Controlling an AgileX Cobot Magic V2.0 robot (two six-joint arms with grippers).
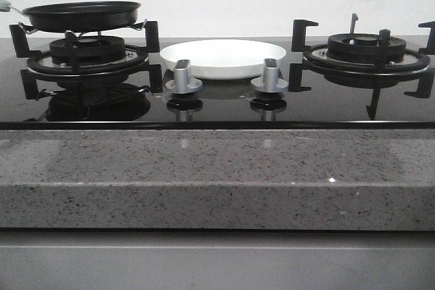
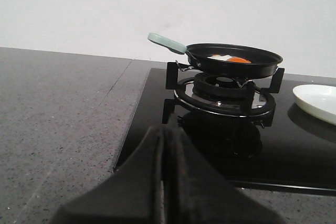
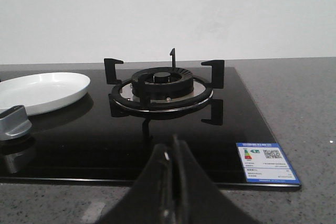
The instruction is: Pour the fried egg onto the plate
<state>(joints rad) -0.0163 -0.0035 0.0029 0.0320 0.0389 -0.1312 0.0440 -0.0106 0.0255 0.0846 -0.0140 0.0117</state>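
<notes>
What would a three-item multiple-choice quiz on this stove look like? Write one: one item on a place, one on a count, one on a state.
1. Where is the pan?
A. on the left burner
B. on the plate
C. on the grey counter

2. How many silver knobs are on the stove?
A. one
B. two
C. four

3. What is on the plate?
A. the fried egg
B. a fork
C. nothing visible

Answers:
1 A, the pan sits on the left burner's supports.
2 B, the front view shows two knobs before the plate.
3 C, the fried egg lies in the pan.
</notes>
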